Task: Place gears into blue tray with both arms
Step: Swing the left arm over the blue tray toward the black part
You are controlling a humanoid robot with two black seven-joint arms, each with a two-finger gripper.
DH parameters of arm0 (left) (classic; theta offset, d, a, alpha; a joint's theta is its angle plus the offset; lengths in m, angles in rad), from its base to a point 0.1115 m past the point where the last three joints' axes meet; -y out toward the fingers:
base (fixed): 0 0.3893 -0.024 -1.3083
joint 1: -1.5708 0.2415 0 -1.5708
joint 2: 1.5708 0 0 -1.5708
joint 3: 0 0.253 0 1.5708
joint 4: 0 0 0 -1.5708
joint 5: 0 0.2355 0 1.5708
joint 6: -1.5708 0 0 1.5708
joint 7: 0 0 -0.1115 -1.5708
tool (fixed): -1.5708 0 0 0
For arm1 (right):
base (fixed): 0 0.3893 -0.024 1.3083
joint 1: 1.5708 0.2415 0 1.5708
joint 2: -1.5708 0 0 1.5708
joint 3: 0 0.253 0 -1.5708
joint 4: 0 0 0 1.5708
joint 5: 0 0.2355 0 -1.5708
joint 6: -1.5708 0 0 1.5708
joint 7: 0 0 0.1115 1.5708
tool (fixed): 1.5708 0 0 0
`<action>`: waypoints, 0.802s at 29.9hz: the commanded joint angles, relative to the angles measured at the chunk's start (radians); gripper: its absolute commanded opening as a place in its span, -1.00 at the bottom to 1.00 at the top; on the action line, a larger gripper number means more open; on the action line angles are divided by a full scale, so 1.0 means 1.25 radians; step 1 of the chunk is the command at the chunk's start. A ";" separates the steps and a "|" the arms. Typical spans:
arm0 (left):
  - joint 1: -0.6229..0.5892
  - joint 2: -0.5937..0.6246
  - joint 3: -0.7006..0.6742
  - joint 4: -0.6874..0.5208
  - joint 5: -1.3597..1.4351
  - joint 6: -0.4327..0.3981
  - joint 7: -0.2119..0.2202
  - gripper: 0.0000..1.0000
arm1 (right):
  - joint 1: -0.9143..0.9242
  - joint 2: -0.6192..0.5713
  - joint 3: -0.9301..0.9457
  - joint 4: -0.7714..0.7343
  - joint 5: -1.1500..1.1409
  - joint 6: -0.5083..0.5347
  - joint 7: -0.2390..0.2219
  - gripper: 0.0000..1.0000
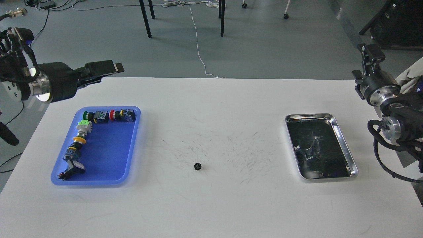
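Observation:
One small black gear (198,166) lies alone on the white table, near the middle and towards the front. The blue tray (112,148) sits at the left and holds colourful push-button switches (109,116) along its far and left sides; I see no gear in it. My left gripper (110,68) hovers above the table's far left edge, behind the tray, pointing right. It is seen side-on, so its fingers cannot be told apart. My right gripper (371,53) is raised off the table's far right corner, small and dark, with nothing visibly held.
A shiny silver metal tray (344,145) with a dark inside lies at the right. Black scuff marks cover the table's middle. Chair legs and a white cable stand on the floor beyond the far edge.

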 commanded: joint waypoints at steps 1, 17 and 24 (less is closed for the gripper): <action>0.004 -0.010 0.003 -0.026 0.075 0.004 -0.006 0.94 | -0.002 0.015 0.008 0.001 0.000 -0.017 0.002 0.91; 0.007 -0.129 -0.011 -0.097 0.295 0.078 -0.124 0.97 | -0.052 0.034 0.063 0.004 -0.003 -0.031 0.005 0.91; 0.018 -0.122 0.021 -0.092 0.400 0.074 -0.350 0.96 | -0.078 0.037 0.160 0.008 0.046 -0.023 -0.058 0.91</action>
